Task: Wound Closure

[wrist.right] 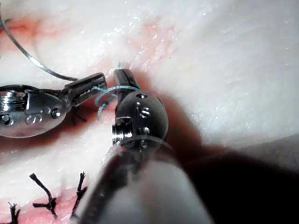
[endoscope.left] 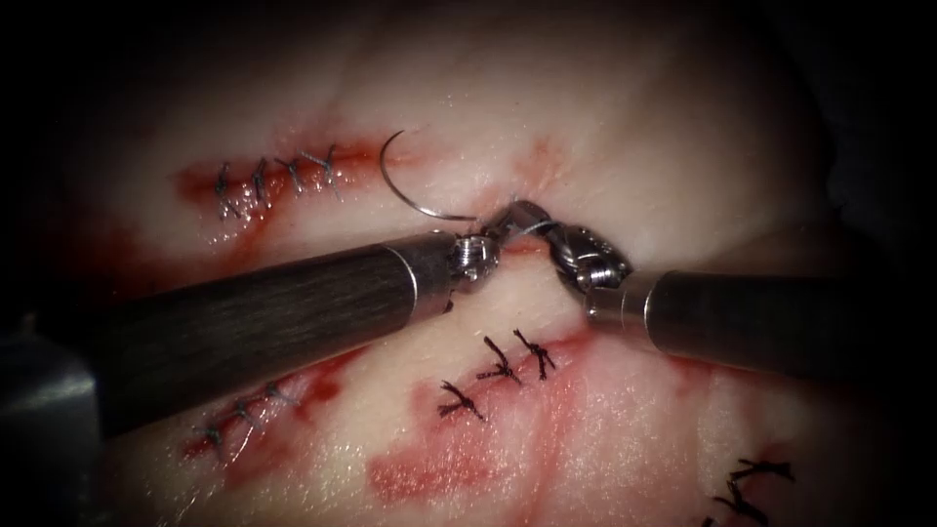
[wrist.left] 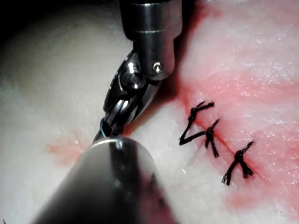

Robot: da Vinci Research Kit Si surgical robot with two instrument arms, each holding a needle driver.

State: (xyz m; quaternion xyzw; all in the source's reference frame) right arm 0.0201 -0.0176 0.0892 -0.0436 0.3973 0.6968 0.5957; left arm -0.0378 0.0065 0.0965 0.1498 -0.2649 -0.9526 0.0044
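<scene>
The curved needle (endoscope.left: 395,185) is outside the tissue (endoscope.left: 625,127), arching up and left from the tools. My left tool (endoscope.left: 488,234) is shut on the needle's tail end (wrist.right: 74,79), where the thread joins. The blue thread (wrist.right: 105,93) loops around my right tool's jaws. My right tool (endoscope.left: 509,211) comes in from the right and meets the left tool over the open cut (endoscope.left: 517,250). Its jaws (wrist.right: 122,77) look shut on a short thread end (wrist.right: 119,64) at their tip. The left wrist view has the right tool (wrist.left: 106,127) pointing down at my left shaft (wrist.left: 112,186).
Finished stitch rows lie at the upper left (endoscope.left: 278,178) and lower left (endoscope.left: 239,415). Three black knotted stitches (endoscope.left: 498,371) sit just below the tools, with others at the lower right (endoscope.left: 752,486). Red fluid (endoscope.left: 439,473) stains the tissue around them.
</scene>
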